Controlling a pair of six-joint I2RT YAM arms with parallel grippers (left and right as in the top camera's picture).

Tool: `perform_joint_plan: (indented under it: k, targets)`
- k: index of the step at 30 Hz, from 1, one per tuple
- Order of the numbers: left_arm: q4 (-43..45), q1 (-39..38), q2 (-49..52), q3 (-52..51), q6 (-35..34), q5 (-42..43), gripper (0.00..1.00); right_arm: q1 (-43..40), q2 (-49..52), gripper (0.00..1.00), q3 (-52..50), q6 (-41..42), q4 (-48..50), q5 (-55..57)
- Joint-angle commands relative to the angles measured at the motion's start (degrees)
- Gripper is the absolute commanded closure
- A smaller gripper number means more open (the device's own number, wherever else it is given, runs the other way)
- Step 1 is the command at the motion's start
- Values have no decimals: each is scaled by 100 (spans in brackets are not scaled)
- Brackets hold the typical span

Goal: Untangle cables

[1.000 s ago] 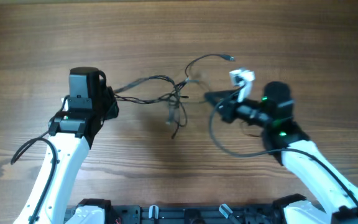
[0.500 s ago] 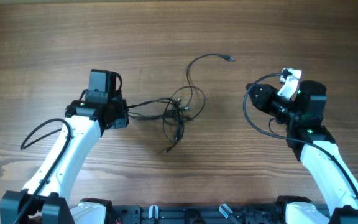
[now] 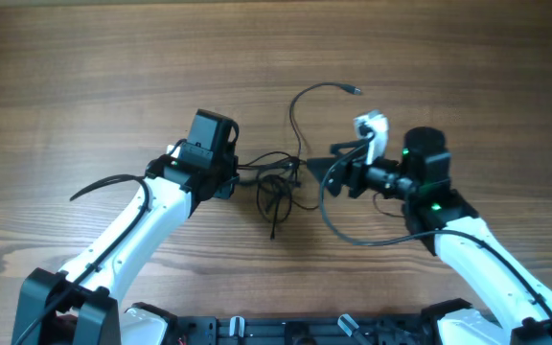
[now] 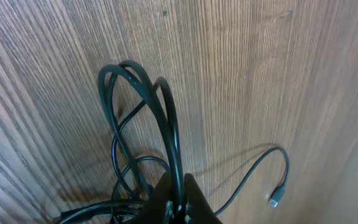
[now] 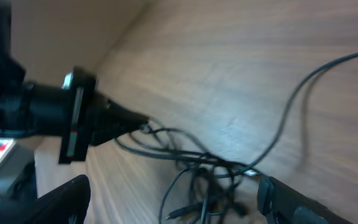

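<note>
- The cables [image 3: 276, 182] lie in a knotted bunch on the table [image 3: 84, 57], near its middle, between the two grippers.
- The left gripper [image 3: 241, 176] reaches in from the left with its jaws pressed together, pinching strands at the bunch's left side.
- In the left wrist view its fingers [image 4: 194, 208] meet at the bottom edge, and loops of the cables [image 4: 138, 93] fan out from them over the wood.
- The right gripper [image 3: 320, 165] sits just right of the bunch, jaws spread wide and holding nothing.
- In the right wrist view its fingers [image 5: 67, 199] stand far apart at the lower corners. The cables [image 5: 210, 168] lie ahead of the gap, and the left gripper [image 5: 120, 121] is beyond them.
- One loose strand [image 3: 300, 93] curves away from the bunch toward the far side and ends in a small plug [image 3: 354, 91], well apart from both grippers. The same plug [image 4: 275, 200] shows low and right in the left wrist view.
- A short end [image 3: 275, 218] pokes out of the bunch toward the near edge.
- The right arm's thick lead [image 3: 336, 228] loops over the table just below the right gripper, near the bunch. Whether it touches the bunch cannot be told.
- A white part [image 3: 372, 126] sits on the right wrist.
- A black rail [image 3: 257, 331] runs along the near edge.
</note>
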Motion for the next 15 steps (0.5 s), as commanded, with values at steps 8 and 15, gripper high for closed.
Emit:
perform_joint_plan:
  k: [8, 15]
  targets:
    - [146, -31, 81, 24, 109, 118, 96, 960, 1340, 37, 44, 57, 686, 1119]
    - [-367, -7, 81, 24, 107, -415, 96, 376, 610, 95, 46, 813, 970, 431]
